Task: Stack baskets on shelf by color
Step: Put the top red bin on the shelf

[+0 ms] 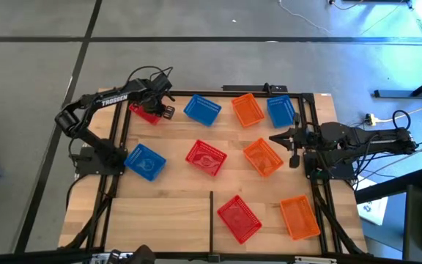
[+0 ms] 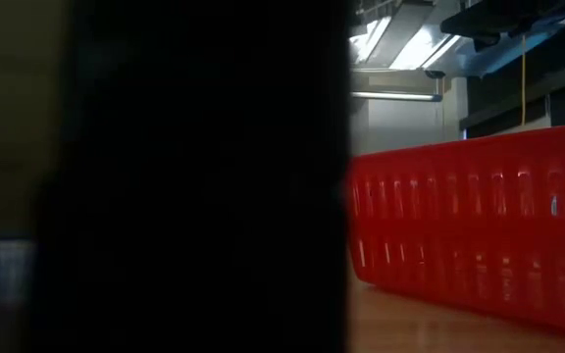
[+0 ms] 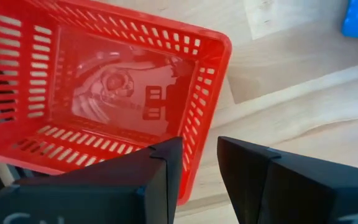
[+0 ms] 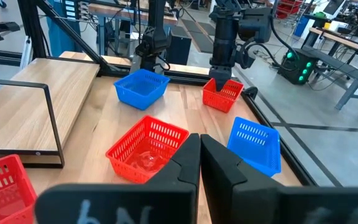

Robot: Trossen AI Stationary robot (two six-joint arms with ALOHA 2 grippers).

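The left gripper (image 1: 154,103) sits at the far left corner of the table, right over a red basket (image 1: 145,112), and that pairing is what the next move depends on. In the left wrist view the basket (image 3: 104,93) lies directly ahead of the fingers (image 3: 160,180), with its near right-hand wall running into the narrow gap between them: one finger is inside the rim, the other outside. The jaws stand narrow, straddling that wall; whether they already pinch it I cannot tell, though it looks like a rim grasp is being made. The right wrist view shows the same arm standing upright over the basket (image 4: 222,94), gripper pointing straight down. The shelf (image 1: 160,213), the pale panel along the near edge with its thin black divider bar (image 1: 211,213), lies well away from this basket, across the table, so a long carry toward the near side follows. 2 other red baskets lie closer to it, one at mid-table (image 1: 206,158) and one on the table top just right of the divider (image 1: 239,218). The right gripper (image 1: 278,137) waits at the right side, fingers closed together and empty, near an orange basket (image 1: 263,157).
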